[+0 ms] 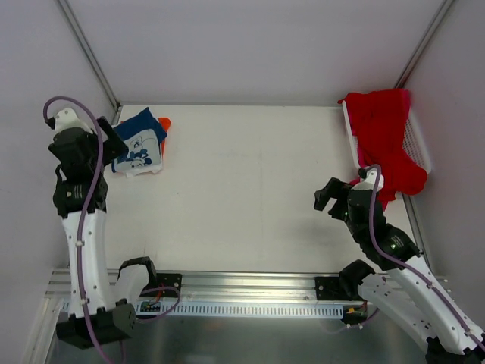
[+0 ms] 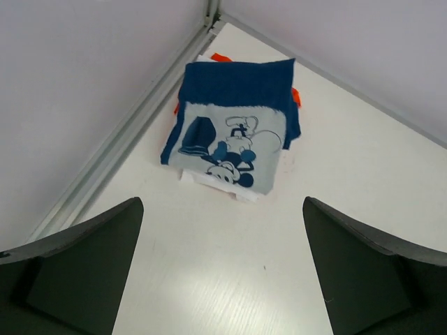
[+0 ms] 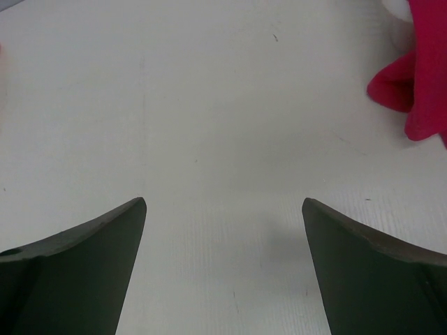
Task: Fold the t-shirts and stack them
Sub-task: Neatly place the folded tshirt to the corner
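A folded stack of t-shirts lies in the table's far left corner. A navy blue t-shirt [image 1: 142, 142] [image 2: 235, 115] with a white cartoon print is on top. An orange one [image 1: 164, 123] [image 2: 222, 56] and a white one [image 2: 227, 187] peek out beneath it. A red t-shirt [image 1: 384, 136] [image 3: 417, 73] hangs unfolded over the basket at the right. My left gripper [image 1: 115, 145] [image 2: 222, 204] hovers open just left of the stack, holding nothing. Near the red shirt's lower end, my right gripper [image 1: 326, 196] [image 3: 223, 202] stands open over bare table.
The white mesh basket [image 1: 419, 142] stands at the far right edge under the red shirt. Grey walls with metal corner rails [image 1: 87, 53] close the back and sides. A metal mounting rail [image 1: 242, 292] runs along the near edge.
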Robot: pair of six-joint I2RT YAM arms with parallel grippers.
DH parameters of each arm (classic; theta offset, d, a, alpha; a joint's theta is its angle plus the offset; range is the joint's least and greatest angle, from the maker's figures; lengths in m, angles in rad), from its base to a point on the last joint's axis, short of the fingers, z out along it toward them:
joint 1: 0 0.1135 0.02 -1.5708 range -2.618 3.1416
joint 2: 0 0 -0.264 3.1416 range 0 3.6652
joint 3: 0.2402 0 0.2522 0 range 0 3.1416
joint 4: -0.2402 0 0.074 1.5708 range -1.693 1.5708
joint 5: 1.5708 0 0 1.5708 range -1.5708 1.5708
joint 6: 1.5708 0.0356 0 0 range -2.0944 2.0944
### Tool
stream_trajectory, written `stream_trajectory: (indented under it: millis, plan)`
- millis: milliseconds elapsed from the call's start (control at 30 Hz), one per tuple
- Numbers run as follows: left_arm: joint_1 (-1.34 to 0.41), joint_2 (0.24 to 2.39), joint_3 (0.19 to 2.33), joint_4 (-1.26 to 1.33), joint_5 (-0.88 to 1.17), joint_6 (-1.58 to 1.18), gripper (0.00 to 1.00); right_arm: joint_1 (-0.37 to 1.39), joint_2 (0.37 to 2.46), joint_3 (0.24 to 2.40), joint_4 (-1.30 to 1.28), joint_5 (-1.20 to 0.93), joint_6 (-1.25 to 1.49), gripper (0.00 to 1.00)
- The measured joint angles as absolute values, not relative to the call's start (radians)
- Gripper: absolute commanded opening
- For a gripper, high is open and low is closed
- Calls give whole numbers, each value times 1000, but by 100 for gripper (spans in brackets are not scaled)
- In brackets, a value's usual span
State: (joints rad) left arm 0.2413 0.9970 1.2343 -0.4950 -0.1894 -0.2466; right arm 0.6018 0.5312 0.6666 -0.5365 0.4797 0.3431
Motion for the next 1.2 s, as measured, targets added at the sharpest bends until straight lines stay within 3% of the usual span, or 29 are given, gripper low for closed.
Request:
stream_trajectory:
  millis: [167, 433, 600, 1200]
  plan:
    - [194, 778, 1090, -511, -51, -242, 99, 602, 572, 747, -532, 390, 234, 99]
    - [162, 650, 863, -540, 56, -244, 99, 603, 495, 723, -562, 309, 128, 99]
    - [128, 585, 851, -540, 57, -245, 99, 607, 381, 678, -633, 297, 127, 99]
    - [57, 556, 846, -536, 68, -247, 99, 674, 365, 759, -765, 291, 100, 99]
